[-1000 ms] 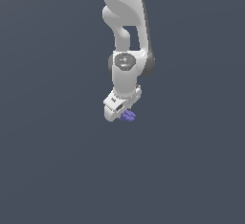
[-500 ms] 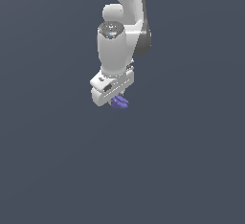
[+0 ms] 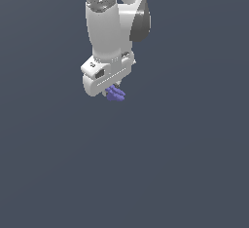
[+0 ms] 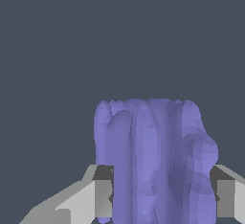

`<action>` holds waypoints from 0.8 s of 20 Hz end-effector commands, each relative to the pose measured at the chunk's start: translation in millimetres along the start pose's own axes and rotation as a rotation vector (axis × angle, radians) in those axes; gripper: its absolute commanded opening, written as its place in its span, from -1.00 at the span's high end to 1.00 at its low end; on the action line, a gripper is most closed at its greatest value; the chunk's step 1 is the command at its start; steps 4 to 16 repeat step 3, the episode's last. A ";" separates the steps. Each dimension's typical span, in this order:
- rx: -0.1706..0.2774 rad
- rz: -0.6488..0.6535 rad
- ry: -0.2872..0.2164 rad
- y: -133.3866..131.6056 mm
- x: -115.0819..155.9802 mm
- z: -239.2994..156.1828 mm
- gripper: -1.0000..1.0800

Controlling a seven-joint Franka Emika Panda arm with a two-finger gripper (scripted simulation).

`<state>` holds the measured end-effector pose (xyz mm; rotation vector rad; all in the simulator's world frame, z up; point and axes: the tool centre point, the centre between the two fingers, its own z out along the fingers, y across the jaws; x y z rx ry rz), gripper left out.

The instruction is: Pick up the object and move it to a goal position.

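The object (image 3: 115,94) is a tiny purple-blue, lumpy, ridged piece that pokes out under the white gripper (image 3: 113,90) in the exterior view. The gripper hangs from the white arm in the upper middle of that view, and its fingers are mostly hidden behind the hand. In the wrist view the object (image 4: 153,161) fills the space between the two grey fingers (image 4: 103,194), which press on its two sides. The gripper (image 4: 160,196) is shut on it and holds it off the ground.
Flat dark grey-blue ground (image 3: 185,173) lies all around and under the gripper. No other object or goal marker shows in either view.
The arm has moved up and towards the exterior view's left with the object held in the gripper, and the wrist has turned. The grip has not changed.
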<state>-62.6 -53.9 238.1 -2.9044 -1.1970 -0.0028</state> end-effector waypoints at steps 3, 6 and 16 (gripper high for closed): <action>0.001 -0.001 -0.001 1.3 -2.9 -6.4 1.00; 0.001 -0.001 -0.001 1.3 -2.9 -6.4 1.00; 0.001 -0.001 -0.001 1.3 -2.9 -6.4 1.00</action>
